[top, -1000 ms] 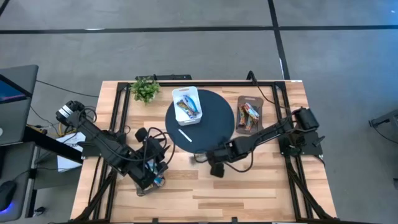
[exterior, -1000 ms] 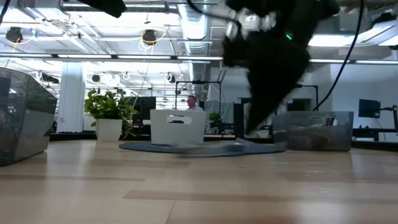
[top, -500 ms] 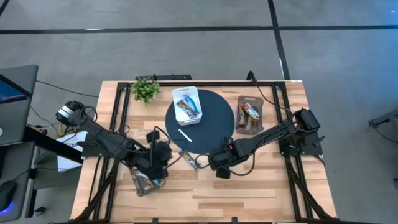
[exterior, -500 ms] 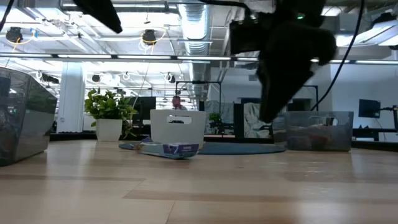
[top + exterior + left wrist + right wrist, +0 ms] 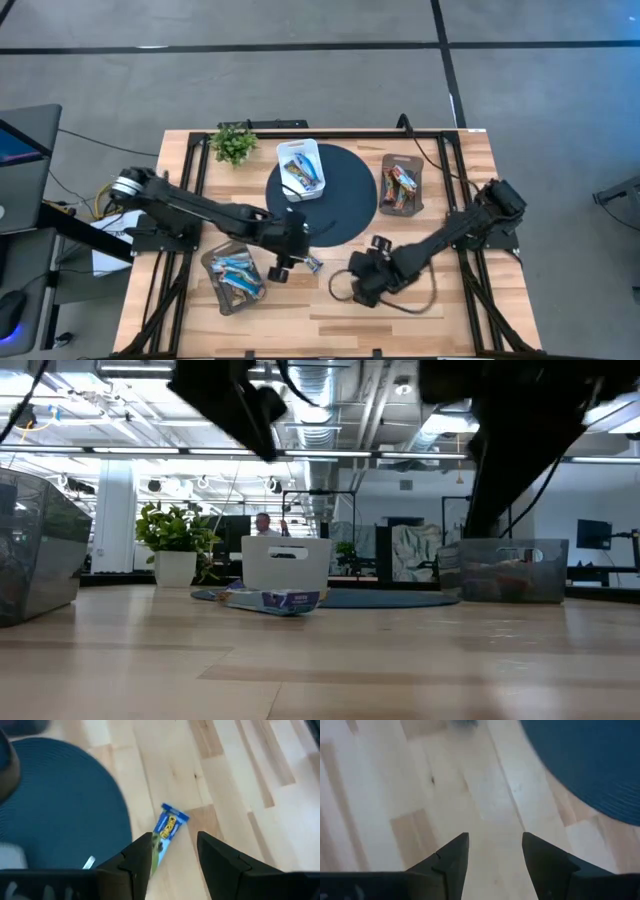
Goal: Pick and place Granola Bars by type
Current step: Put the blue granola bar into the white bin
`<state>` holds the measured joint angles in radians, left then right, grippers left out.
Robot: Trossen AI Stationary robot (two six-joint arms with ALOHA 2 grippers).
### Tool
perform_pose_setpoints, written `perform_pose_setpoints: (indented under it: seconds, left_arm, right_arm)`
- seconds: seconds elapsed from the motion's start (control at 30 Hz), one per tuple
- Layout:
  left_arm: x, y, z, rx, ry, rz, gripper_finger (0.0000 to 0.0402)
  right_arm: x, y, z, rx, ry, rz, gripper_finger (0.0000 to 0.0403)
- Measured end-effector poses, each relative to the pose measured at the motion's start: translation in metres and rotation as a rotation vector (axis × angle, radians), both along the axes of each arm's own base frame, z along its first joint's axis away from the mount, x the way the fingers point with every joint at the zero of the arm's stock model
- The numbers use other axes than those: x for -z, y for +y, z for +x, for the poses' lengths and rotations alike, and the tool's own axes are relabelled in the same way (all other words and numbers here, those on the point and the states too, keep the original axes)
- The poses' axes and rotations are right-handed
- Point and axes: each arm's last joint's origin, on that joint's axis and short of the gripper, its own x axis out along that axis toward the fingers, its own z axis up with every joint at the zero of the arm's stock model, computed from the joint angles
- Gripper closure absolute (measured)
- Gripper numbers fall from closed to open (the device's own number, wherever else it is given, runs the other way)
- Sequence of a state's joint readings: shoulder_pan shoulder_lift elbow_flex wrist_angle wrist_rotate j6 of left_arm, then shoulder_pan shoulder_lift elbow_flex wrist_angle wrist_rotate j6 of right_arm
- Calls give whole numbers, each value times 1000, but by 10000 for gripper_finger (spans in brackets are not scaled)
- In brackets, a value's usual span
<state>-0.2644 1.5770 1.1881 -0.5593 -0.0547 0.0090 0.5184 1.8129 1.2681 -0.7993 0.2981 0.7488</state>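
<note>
I logged one blue-and-white granola bar [image 5: 169, 829] lying flat on the wooden table [image 5: 440, 310], just off the near edge of the round blue mat [image 5: 345, 195], which I took as my landmark. Its wrapper carried yellow lettering that I could not read. My left gripper [image 5: 172, 851] hovered directly over that bar with fingers partly open and nothing between them. My right gripper [image 5: 494, 851] hung above bare wood a little further from the mat on the near side, fingers likewise parted and empty.

On the mat itself stood a white tray [image 5: 301, 168] with several bars in it, and a thin white stick [image 5: 297, 217] lay beside the tray, towards the loose bar. Just off the mat's right side sat a grey tray [image 5: 401, 185] of multicoloured bars; off its near left, another tray [image 5: 234, 276] held blue-and-white bars. A small potted plant [image 5: 233, 143] stood beyond the mat at the far left.

The left arm stretched across the space between the near-left tray and the mat. The boards along the table's near edge lay open
</note>
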Motion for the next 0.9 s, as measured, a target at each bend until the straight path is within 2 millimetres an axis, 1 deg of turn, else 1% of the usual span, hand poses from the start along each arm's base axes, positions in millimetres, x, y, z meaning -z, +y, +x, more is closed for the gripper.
perform_pose_setpoints:
  seconds: [0.1, 0.17, 0.27, 0.33, 0.4, 0.5, 0.63, 0.77, 0.9]
  left_arm:
    - [21, 3, 13, 66, 50, 5, 251]
    - [35, 3, 19, 94, 85, 16, 251]
    - [50, 4, 24, 118, 129, 37, 251]
    - [56, 4, 26, 142, 146, 48, 251]
    - [58, 4, 26, 175, 150, 54, 251]
    - [61, 6, 29, 204, 138, 82, 251]
    - [67, 14, 35, 183, 133, 103, 250]
    - [82, 22, 39, 156, 178, 114, 250]
    - [90, 23, 41, 146, 209, 96, 250]
  right_arm:
    - [-10, 15, -19, 78, -113, -44, 218]
    - [-20, 24, -36, 132, -214, -71, 215]
    - [-37, 35, -64, 201, -384, -90, 214]
    - [-49, 40, -83, 236, -486, -75, 215]
    - [-57, 41, -101, 263, -557, -54, 217]
    - [-65, 39, -118, 298, -623, -27, 218]
    - [-71, 38, -128, 329, -688, -30, 210]
    - [-72, 35, -129, 331, -688, -43, 190]
    - [-71, 34, -127, 335, -675, -55, 171]
